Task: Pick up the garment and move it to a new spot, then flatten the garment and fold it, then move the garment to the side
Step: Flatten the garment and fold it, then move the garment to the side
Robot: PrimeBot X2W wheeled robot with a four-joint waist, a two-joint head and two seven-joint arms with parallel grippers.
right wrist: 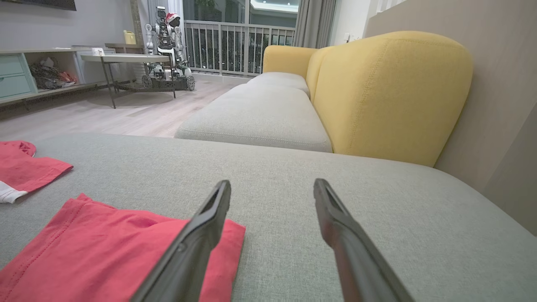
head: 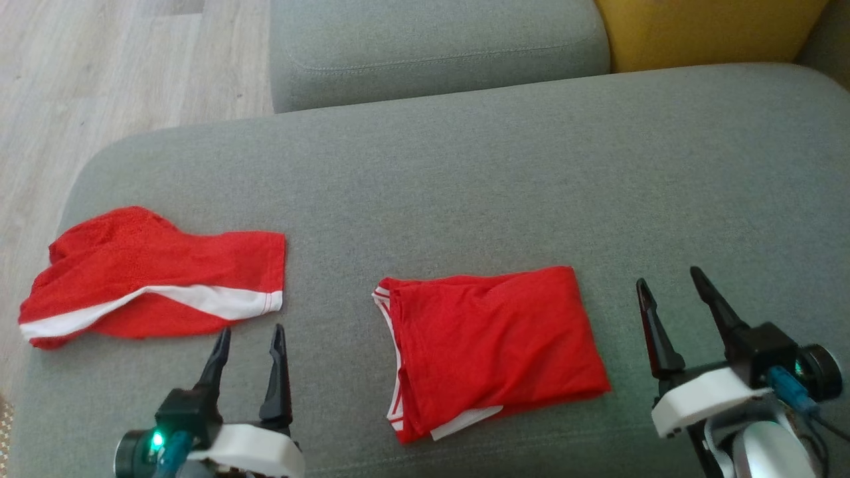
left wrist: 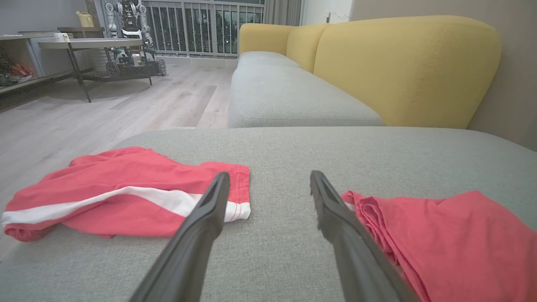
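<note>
A red garment (head: 495, 348) with white trim lies folded into a rough rectangle on the grey sofa seat (head: 465, 186), near its front edge; it also shows in the left wrist view (left wrist: 453, 239) and the right wrist view (right wrist: 105, 247). My right gripper (head: 668, 276) hovers just right of it, open, with nothing between its fingers (right wrist: 272, 181). My left gripper (head: 251, 328) stands open and empty to its left (left wrist: 269, 174), between it and a second red garment (head: 153, 282).
The second red garment (left wrist: 126, 193) has a white stripe and lies loosely crumpled at the seat's left end, by the edge over the wooden floor (head: 99, 66). Another grey cushion (head: 438, 46) and a yellow backrest (head: 704, 30) lie beyond. A table (left wrist: 90, 44) stands far off.
</note>
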